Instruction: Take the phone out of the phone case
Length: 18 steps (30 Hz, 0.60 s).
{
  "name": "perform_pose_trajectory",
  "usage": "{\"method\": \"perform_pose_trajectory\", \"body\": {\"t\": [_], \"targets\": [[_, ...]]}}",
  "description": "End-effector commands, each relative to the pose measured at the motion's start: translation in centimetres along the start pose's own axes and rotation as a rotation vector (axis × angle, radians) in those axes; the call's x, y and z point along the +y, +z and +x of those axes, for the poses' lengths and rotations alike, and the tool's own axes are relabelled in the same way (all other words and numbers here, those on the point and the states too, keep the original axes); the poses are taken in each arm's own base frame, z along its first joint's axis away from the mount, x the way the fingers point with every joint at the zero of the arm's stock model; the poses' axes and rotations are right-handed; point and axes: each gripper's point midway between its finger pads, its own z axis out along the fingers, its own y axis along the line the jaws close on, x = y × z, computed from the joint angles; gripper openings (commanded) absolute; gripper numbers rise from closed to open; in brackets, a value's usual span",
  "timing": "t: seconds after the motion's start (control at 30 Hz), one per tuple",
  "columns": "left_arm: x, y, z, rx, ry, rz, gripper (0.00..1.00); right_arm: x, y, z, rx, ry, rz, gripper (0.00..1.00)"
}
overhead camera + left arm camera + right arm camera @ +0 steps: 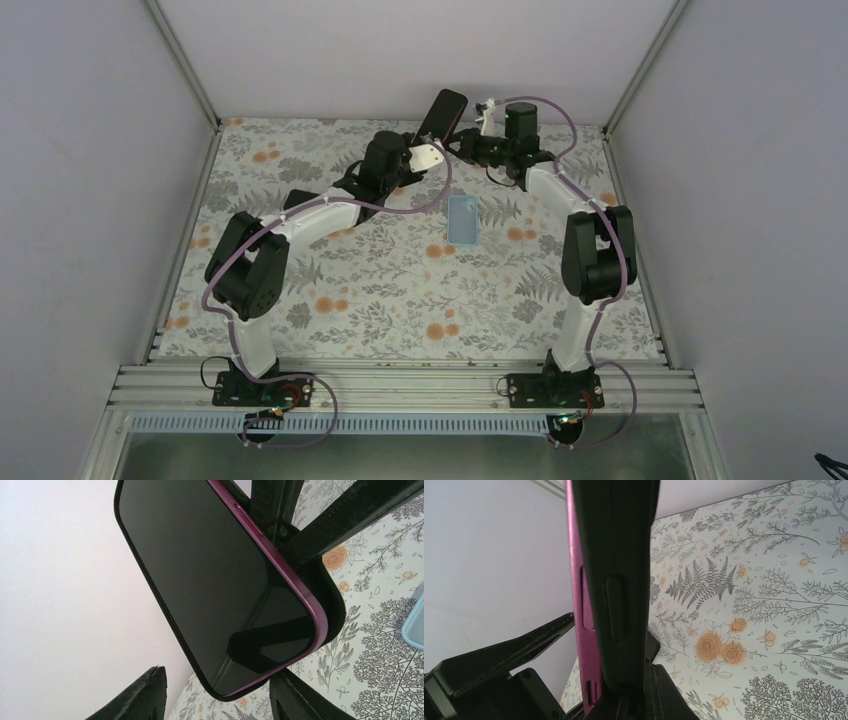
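Observation:
A dark-screened phone [443, 112] with a magenta rim is held tilted above the far table, between both arms. A black case [332, 605] wraps its back and stands peeled away from the rim along one long side [579, 580]. My right gripper [644, 685] is shut on the edge of that black case [621, 555]. My left gripper [220, 700] stands open around the phone's [210, 570] lower corner, its left finger [145, 695] apart from the glass. The light blue phone case [462, 219] lies flat on the table below, with no phone seen in it.
The floral tablecloth [400, 290] covers the table, with white walls close on three sides. The light blue case's corner [415, 625] shows at the right edge of the left wrist view. Both arm bases sit at the near rail [400, 385].

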Motion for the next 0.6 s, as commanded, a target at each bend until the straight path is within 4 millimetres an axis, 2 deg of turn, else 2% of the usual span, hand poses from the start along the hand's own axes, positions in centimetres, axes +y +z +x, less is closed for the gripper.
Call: {"method": "perform_pose_trajectory", "body": {"t": [0.0, 0.2, 0.37, 0.57], "targets": [[6.0, -1.9, -3.5, -0.097, -0.081, -0.156, 0.52, 3.6, 1.5, 3.0, 0.134, 0.005, -0.130, 0.03], [4.5, -2.4, -5.5, -0.142, -0.114, -0.062, 0.52, 2.1, 2.6, 2.5, 0.145, 0.017, -0.096, 0.03], [3.6, -2.5, -6.5, -0.156, -0.112, -0.030, 0.57, 0.8, 3.1, 2.3, 0.146, 0.027, -0.072, 0.03], [2.0, -2.2, -7.0, -0.161, -0.102, 0.001, 0.58, 1.1, 3.0, 1.4, 0.139, 0.012, -0.070, 0.03]]}}
